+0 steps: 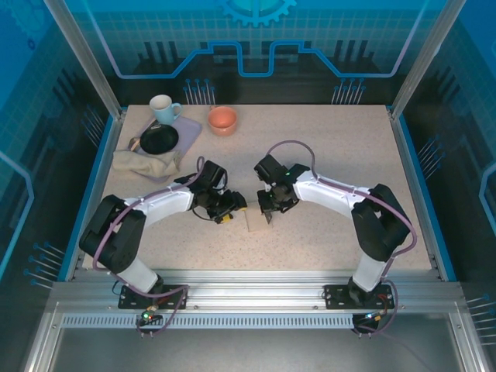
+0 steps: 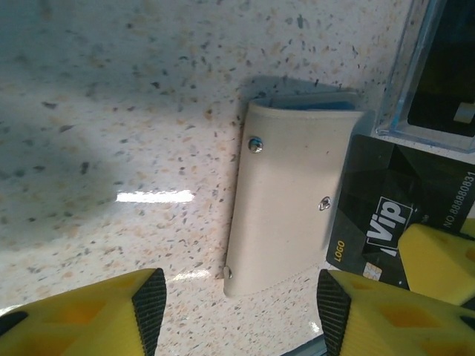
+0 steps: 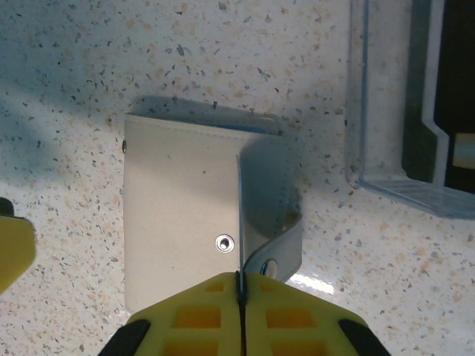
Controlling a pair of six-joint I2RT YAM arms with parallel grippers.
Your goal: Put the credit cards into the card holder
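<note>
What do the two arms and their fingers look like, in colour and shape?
The left arm and right arm each have white links between bulky black joints. A thin purple cable loops along each. The fingers are yellow blocks with hollow cells, and they have black pads on the inner faces.
</note>
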